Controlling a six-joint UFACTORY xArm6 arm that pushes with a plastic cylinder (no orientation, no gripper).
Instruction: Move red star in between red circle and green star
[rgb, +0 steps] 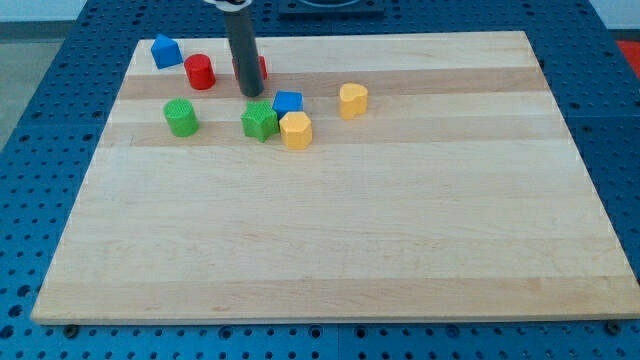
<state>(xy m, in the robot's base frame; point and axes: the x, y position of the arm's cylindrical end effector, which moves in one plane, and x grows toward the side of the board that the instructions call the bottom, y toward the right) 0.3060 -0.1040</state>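
Note:
The red star (260, 68) sits near the view's top, mostly hidden behind my dark rod. My tip (251, 95) rests on the board just below the red star, on its view's-bottom side, and may be touching it. The red circle (200, 71) stands to the view's left of the star. The green star (259, 121) lies just below my tip, close to it.
A blue block (165, 50) sits at the top left corner of the wooden board (330, 240). A green circle (181, 117) lies left of the green star. A blue cube (288, 101) and a yellow hexagon (296, 130) touch the green star's right side. A yellow heart (352, 100) lies further right.

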